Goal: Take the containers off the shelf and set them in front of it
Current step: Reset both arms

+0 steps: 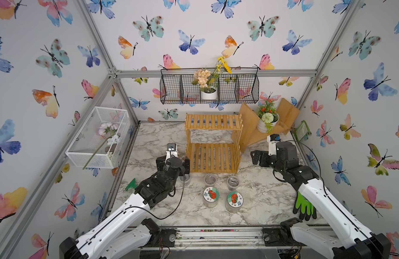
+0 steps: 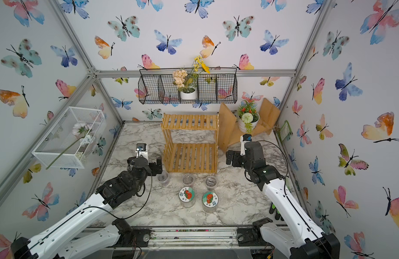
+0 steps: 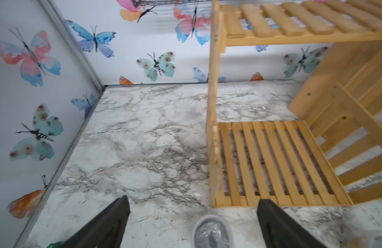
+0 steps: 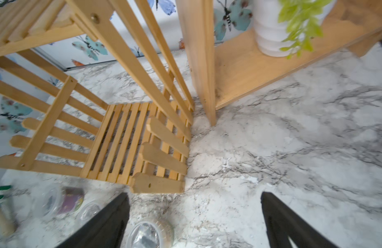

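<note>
Beside shelf (image 1: 213, 122), board stand (image 1: 246, 127) with pot (image 1: 260, 128), left end effector (image 3: 194, 199) wide, right end effector (image 4: 194, 194) wide.

The yellow two-tier slatted shelf (image 1: 213, 157) stands upright. Just before it stand three clear cups in a row: left cup (image 1: 187, 179), middle cup (image 1: 210, 179), right cup (image 1: 232, 182). Farther forward stand the fruit-lidded left jar (image 1: 211, 196) and right jar (image 1: 235, 199).

Two white arms, black joints.
The left arm (image 1: 117, 215) and right arm (image 1: 324, 201) have white shells dotted with dark screw holes, matte black joint housings and a black cable looping along each; the left gripper (image 3: 193, 198) and right gripper (image 4: 194, 193) have flat, tapered black fingers (image 3: 108, 225).
</note>
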Robot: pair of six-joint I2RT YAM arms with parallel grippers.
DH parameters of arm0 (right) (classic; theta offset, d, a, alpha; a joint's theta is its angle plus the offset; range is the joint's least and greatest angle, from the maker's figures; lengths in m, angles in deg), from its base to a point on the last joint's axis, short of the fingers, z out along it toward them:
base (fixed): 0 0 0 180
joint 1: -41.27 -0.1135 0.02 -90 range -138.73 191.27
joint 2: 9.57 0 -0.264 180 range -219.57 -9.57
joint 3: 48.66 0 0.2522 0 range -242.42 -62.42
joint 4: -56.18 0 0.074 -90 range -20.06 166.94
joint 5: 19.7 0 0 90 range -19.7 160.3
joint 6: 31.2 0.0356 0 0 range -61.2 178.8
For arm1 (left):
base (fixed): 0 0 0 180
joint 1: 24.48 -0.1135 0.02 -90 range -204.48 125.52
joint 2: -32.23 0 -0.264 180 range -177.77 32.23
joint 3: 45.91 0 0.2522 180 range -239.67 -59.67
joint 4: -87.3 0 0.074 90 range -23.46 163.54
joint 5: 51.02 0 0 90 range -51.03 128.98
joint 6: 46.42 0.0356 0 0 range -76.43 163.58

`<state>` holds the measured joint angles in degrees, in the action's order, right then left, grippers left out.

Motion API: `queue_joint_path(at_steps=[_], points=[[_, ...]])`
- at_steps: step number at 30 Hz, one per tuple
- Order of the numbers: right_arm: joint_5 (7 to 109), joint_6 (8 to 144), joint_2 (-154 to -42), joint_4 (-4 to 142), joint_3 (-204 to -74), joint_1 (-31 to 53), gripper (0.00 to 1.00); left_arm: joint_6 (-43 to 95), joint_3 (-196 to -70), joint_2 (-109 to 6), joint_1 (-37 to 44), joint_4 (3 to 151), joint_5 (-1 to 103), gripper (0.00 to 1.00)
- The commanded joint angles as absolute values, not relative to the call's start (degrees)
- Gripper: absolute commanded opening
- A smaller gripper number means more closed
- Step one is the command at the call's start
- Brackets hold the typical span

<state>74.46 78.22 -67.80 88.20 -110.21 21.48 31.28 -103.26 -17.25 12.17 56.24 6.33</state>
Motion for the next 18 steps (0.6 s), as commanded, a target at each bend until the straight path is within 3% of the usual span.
queue_joint_path(at_steps=[1,10,18], points=[[86.6,75.95,-65.84,78.02,-105.33,22.02,0.99,38.26,-100.6,-17.68,6.01,63.0,11.74,0.99],[99.41,67.27,-68.48,55.84,-93.21,22.64,1.0,44.46,-88.26,-15.0,-3.33,82.6,17.01,0.99],[98.88,57.52,-77.16,27.9,-81.98,23.64,1.0,46.24,-79.38,-22.04,-13.91,101.25,24.56,0.99]])
